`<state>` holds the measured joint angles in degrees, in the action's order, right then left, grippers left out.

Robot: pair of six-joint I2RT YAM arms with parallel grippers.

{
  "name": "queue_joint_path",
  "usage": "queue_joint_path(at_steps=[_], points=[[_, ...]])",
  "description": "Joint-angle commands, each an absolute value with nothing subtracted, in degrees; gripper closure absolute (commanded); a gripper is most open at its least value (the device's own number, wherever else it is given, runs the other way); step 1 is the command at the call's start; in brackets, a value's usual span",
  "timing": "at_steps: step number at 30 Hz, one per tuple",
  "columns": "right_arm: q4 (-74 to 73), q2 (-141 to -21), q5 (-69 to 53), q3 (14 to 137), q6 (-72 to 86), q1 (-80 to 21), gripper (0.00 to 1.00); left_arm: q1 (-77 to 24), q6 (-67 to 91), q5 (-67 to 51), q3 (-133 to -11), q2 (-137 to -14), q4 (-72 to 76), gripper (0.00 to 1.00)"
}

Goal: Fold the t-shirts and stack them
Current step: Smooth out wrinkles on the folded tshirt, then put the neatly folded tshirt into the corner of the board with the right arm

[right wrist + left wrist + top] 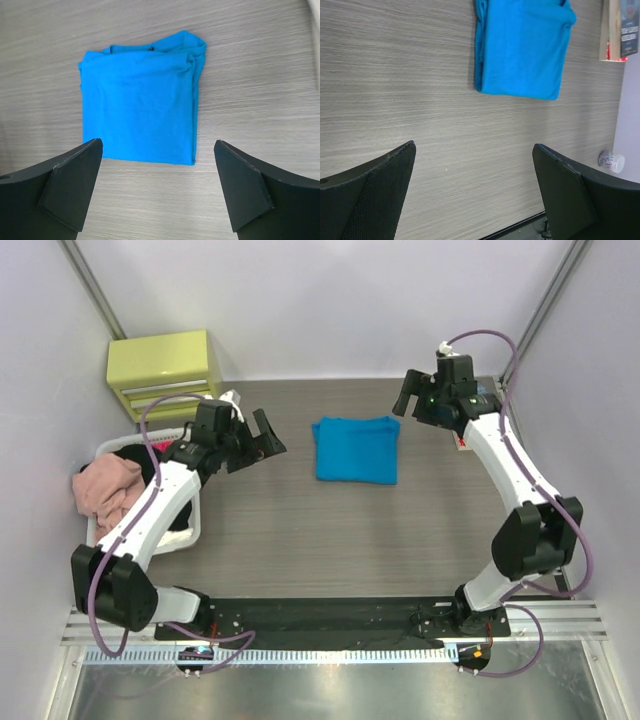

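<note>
Pink t-shirt [105, 488] slumps over the basket [192, 532], far left. My left gripper [474, 146] stands wide, empty; the turquoise t-shirt [356, 449] lies folded on the table [300, 540] beyond its tips. Right gripper [158, 144] gapes too, seemingly hovering clear of it.

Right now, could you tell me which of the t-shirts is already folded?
The turquoise-blue t-shirt, a flat neat rectangle on the table; the pink t-shirt lies crumpled in the white basket.

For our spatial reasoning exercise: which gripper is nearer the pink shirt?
Left. The left gripper hangs to the right of the pink shirt; the right gripper is far off, beyond the blue shirt.
</note>
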<state>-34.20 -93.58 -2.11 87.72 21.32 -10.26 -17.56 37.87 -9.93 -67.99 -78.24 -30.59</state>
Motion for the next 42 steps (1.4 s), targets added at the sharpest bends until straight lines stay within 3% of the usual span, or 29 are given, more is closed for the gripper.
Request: queue_joint_path(at_steps=[1, 14, 22, 27, 31, 42], points=[[-36.04, -87.37, 3.42, 83.78, 21.62, -10.02, 0.00, -16.96, 37.53, -8.70, -65.75, -73.39, -30.76, 0.00], [-24.81, -84.11, -8.70, 72.51, 26.01, -12.12, 0.00, -16.35, 38.40, -7.56, -62.14, -68.38, -30.85, 0.00], [-23.90, -91.31, 8.07, 80.40, 24.95, -28.20, 0.00, -16.35, 40.96, -3.97, -58.97, -67.15, -31.29, 0.00], [-23.47, -94.30, 13.17, 81.65, 30.13, -27.25, 0.00, -16.35, 41.31, -1.76, -58.71, -66.80, -32.52, 0.00], [-23.20, -99.04, 6.77, 82.96, 35.94, -21.89, 0.00, -16.35, 41.14, -3.51, -57.48, -67.59, -30.50, 0.00], [-22.15, -96.77, 6.41, 78.48, 35.42, -25.04, 0.00, -12.76, 35.68, 0.98, -52.74, -69.17, -34.19, 0.00]])
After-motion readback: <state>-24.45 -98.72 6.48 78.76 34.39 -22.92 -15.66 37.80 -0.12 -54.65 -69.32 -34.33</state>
